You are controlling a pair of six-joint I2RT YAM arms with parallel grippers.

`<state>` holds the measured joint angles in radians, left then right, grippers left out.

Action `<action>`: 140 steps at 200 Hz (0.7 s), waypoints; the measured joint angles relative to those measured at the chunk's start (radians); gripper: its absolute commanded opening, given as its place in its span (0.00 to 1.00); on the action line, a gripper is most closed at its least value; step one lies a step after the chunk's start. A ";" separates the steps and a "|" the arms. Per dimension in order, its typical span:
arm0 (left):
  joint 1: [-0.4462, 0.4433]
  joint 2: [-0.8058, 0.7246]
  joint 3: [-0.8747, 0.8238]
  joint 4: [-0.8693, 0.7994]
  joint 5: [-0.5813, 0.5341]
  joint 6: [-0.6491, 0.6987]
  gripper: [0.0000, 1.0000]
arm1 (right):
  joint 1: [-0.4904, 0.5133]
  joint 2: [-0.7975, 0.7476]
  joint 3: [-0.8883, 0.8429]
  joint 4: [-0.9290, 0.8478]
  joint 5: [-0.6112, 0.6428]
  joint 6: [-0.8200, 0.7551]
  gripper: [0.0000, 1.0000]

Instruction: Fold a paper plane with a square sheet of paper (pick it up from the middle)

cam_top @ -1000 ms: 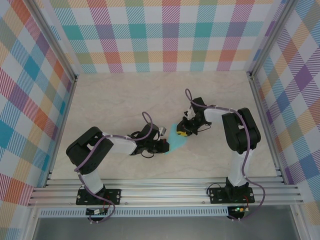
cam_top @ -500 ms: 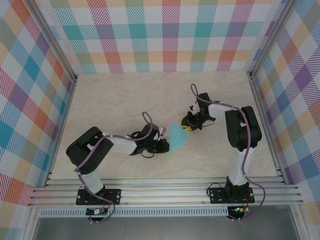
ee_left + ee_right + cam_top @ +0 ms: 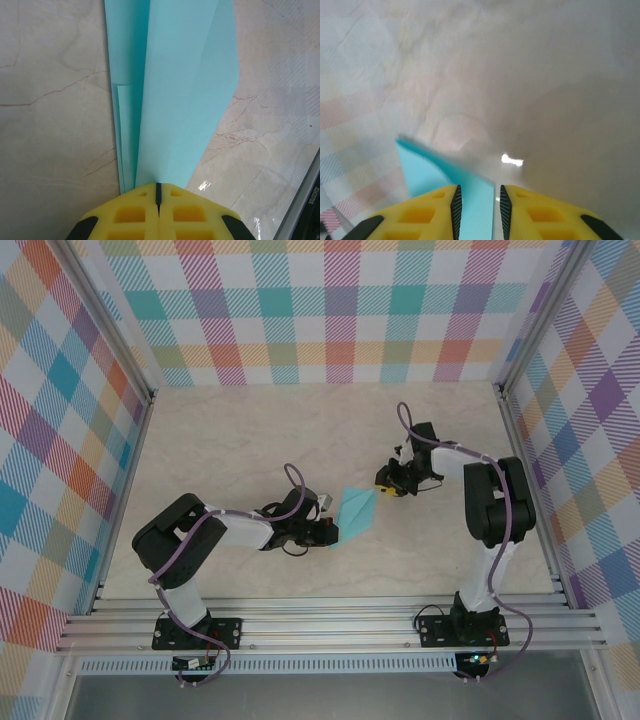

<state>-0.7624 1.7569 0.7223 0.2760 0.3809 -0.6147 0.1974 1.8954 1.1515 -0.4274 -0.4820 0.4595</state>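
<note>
The right pincer (image 3: 388, 483) has just drawn back. One second ago it stood over the paper (image 3: 357, 510) and covered its far half. Now it is off it, toward 2 o'clock, just beside the far tip. Its two fingers (image 3: 435, 205) stand apart with a gap, so it is released. A blue corner of the paper shows through this gap, but the wrist picture is blurred and I cannot tell if it touches the paper.

The left pincer (image 3: 325, 531) has not moved. It is clenched on the near end of the paper, and its yellow fingers (image 3: 131, 212) meet on the blue edge with no gap.

With the right arm away, the whole paper is visible. It lies near the middle of the worktop (image 3: 220, 440), a little toward 4 o'clock, as a pointed kite shape. Its tip points to about 1 o'clock.

From the left wrist I see several layers. A wide flap lies on top, and narrower folded strips come out on its left side (the folds are made, but the shape is not yet a narrow dart).

I judge that the pressing of this fold is finished. The left pincer serves as an anchor, and the free pincer must come in again for the next fold.
</note>
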 measured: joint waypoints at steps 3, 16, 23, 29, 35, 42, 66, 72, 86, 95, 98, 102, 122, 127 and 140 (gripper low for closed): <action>0.000 0.000 0.000 0.000 0.000 0.000 0.00 | 0.000 -0.012 -0.011 0.001 -0.004 -0.001 0.34; 0.000 0.000 0.000 0.000 0.002 -0.004 0.00 | 0.001 -0.066 -0.063 0.008 -0.025 0.003 0.39; 0.000 0.000 0.000 0.001 0.002 -0.007 0.00 | 0.004 -0.092 -0.089 0.010 -0.034 0.004 0.42; 0.000 0.000 0.001 0.001 0.003 -0.010 0.00 | 0.006 -0.111 -0.111 0.012 -0.040 0.006 0.44; 0.000 -0.002 0.001 0.000 0.003 -0.014 0.00 | 0.008 -0.126 -0.130 0.016 -0.047 0.010 0.46; 0.000 -0.003 0.001 -0.004 0.003 -0.019 0.00 | 0.013 -0.142 -0.153 0.019 -0.055 0.014 0.46; 0.000 -0.008 0.001 -0.014 0.003 -0.029 0.00 | 0.040 -0.166 -0.215 0.024 -0.078 0.024 0.47; 0.000 -0.008 0.001 -0.014 0.003 -0.032 0.00 | 0.048 -0.167 -0.228 0.028 -0.084 0.027 0.47; 0.000 -0.009 0.001 -0.015 0.004 -0.041 0.00 | 0.064 -0.167 -0.254 0.039 -0.094 0.034 0.47; 0.000 -0.009 0.001 -0.015 0.005 -0.046 0.00 | 0.074 -0.167 -0.264 0.042 -0.098 0.039 0.48; 0.000 -0.009 0.001 -0.015 0.005 -0.048 0.00 | 0.077 -0.167 -0.268 0.044 -0.099 0.042 0.47; 0.000 -0.009 0.001 -0.015 0.006 -0.050 0.00 | 0.080 -0.167 -0.270 0.045 -0.101 0.043 0.47; 0.000 -0.009 0.001 -0.015 0.010 -0.056 0.00 | 0.094 -0.167 -0.275 0.053 -0.111 0.056 0.48; 0.000 -0.009 0.001 -0.015 0.010 -0.059 0.00 | 0.097 -0.167 -0.275 0.058 -0.114 0.057 0.48; 0.000 -0.009 0.001 -0.015 0.011 -0.065 0.00 | 0.101 -0.167 -0.275 0.070 -0.119 0.061 0.48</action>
<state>-0.7624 1.7481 0.7231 0.2607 0.3920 -0.6800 0.2981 1.7279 0.8764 -0.3576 -0.6010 0.5209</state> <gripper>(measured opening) 0.043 0.476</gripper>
